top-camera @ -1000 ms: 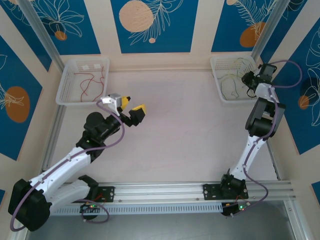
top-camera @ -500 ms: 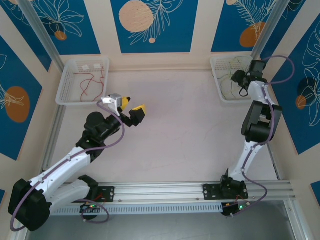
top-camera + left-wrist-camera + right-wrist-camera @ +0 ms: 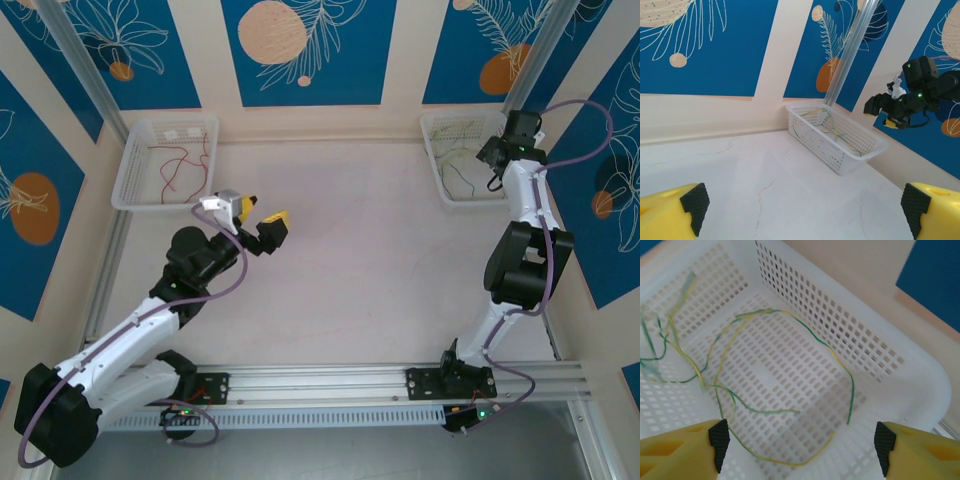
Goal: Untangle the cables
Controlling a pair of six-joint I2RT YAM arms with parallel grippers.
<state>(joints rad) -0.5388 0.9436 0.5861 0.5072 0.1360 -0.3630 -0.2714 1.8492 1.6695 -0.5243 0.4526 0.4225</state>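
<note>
Red wires [image 3: 172, 160] are found loose in the left basket [image 3: 160, 206], beyond the left pincer [image 3: 264, 213] and off to its left, well apart from it. That pincer is held over the table [image 3: 360, 270] with its yellow fingers [image 3: 665, 215] spread fully wide, and nothing is gripped between them. Far ahead of it and to its right, the right basket [image 3: 468, 200] is set in the corner. The green and yellow wires [image 3: 816, 338] are seen on its mesh floor, directly beneath the right pincer [image 3: 800, 445]. The fingers of that pincer are likewise parted widely, with no strand caught between the pads. Several strands are crossed and looped toward that pincer's left, while one long arc is laid more freely under its middle and right.

The step in hand is judged to be the untangling of the green and yellow wires in the right basket, with the right pincer poised empty above its pile. For the next move, one strand would have to be singled out, the pincer lowered to the basket floor, and the pads closed on that strand alone, clear of the crossings, so that the others are not dragged along.
</note>
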